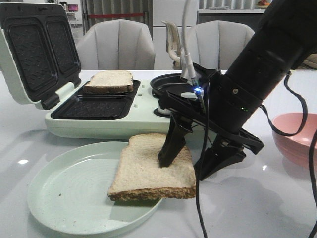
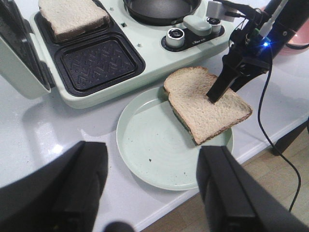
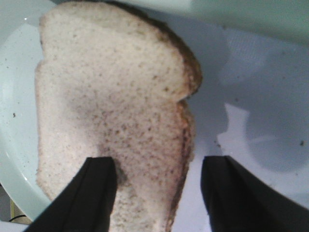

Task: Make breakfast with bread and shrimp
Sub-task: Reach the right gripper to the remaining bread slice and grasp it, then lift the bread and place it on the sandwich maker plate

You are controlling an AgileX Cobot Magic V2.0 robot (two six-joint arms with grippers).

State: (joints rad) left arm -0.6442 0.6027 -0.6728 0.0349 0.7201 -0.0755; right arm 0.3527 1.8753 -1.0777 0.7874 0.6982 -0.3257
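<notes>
The sandwich maker (image 1: 99, 116) stands at the left rear of the white table (image 1: 257, 198) with its lid (image 1: 34, 54) raised and tilted back, exposing two ribbed black plates. One bread slice (image 1: 109, 82) lies flat in the rear cavity of the base; the front cavity (image 1: 91, 107) holds nothing. In front of the appliance sits a pale green plate (image 1: 69, 193) bearing a few dark crumbs. The second bread slice (image 1: 148, 171) rests on the right side of this plate, its right portion overhanging the rim above the table. The right gripper (image 1: 195, 161) is lowered over this slice with its jaws spread wide: one finger (image 1: 171, 146) presses down on the top face of the bread, while the other finger (image 1: 218, 161) stands beyond the crust edge, on or just above the table; contact there cannot be confirmed. The slice is straddled, not clamped. Behind the gripper, a round black pan (image 1: 166, 84) and control knobs occupy the right section of the appliance. A pink bowl (image 1: 297, 136) stands at the far right edge of the table. In the left wrist view, the left gripper (image 2: 154, 193) hovers clear of the near table edge, jaws wide apart and holding nothing. Shrimp cannot be seen in any view.
</notes>
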